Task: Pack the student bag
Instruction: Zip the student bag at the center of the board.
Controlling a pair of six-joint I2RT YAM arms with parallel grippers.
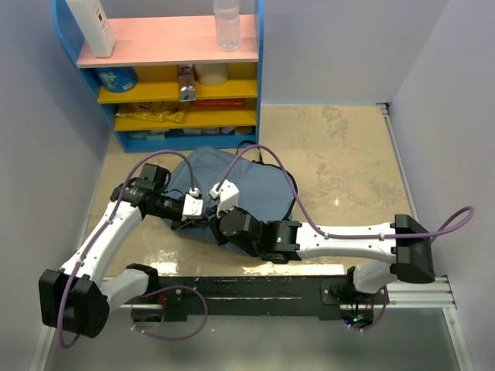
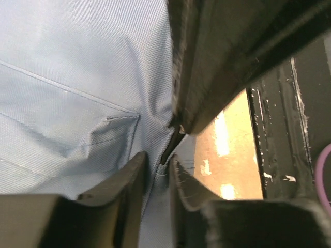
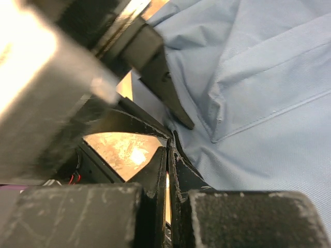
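Tabletop: beige, with a shelf unit at the far left.
Left gripper: jaws narrowed onto a fold of bag fabric.
Student bag: flat at centre-left, spreading far-right from both grippers.
Right gripper: pressed closed at the same near edge, nothing visibly held.

Pale walls, beige floor, colourful shelf

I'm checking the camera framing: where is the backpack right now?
In the overhead view the backpack lies on the table, left of centre, just in front of the blue and yellow shelf at the back.
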